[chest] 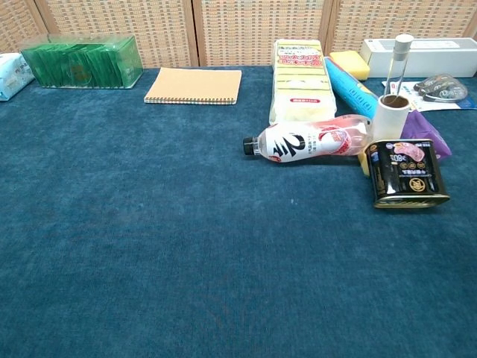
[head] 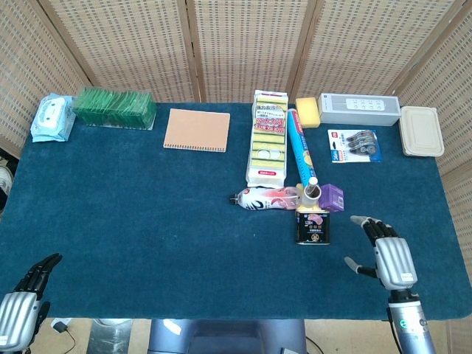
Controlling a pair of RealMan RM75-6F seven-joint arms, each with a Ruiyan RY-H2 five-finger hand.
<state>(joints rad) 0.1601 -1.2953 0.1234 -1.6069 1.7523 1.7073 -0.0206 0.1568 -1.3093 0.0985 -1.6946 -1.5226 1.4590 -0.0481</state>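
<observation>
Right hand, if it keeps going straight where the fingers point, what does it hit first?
Probably nothing nearby: the right hand points up the bare blue cloth-covered table, passing right of the black tin can. Farther off lies the tape blister pack, though depth is unclear.

a staged test room: blue-clothed table [head: 147, 221] before woven screens [head: 243, 44].
</observation>
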